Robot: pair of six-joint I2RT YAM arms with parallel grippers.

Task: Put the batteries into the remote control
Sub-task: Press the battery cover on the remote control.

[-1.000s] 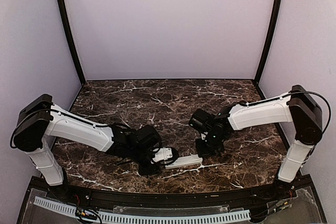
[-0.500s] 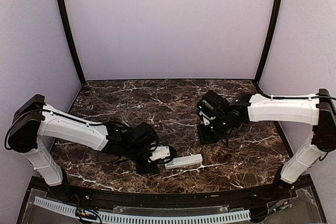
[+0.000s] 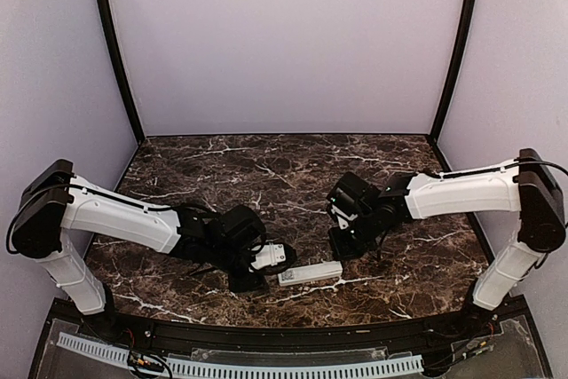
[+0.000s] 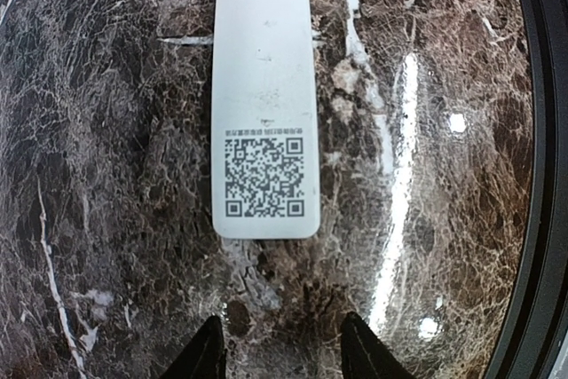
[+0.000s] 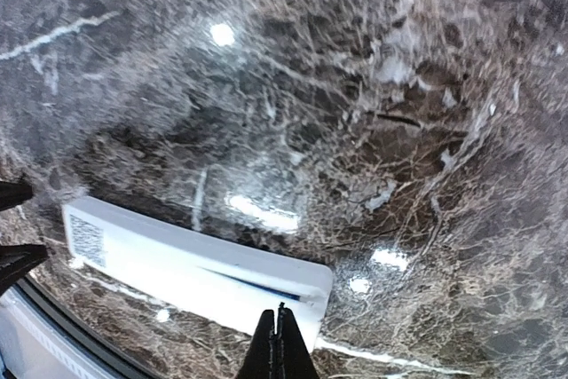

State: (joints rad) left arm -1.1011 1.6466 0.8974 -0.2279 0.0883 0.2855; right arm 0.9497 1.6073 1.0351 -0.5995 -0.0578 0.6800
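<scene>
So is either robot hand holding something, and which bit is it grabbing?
Nothing is held. The remote control lies on the table; the left gripper is open just short of its label end, and the right gripper is shut, empty.

The remote control (image 4: 264, 95), by the desk's near edge, is plain white, with a black-and-white QR label (image 4: 265, 177). The desk (image 3: 266, 166) is dark brown marble with white veins. The left arm (image 3: 115, 215) and right arm (image 3: 461, 191) are white with black joints. The left gripper (image 4: 282, 321) and right gripper (image 5: 280, 326) are black. The walls (image 3: 284, 42) are pale lilac.
</scene>
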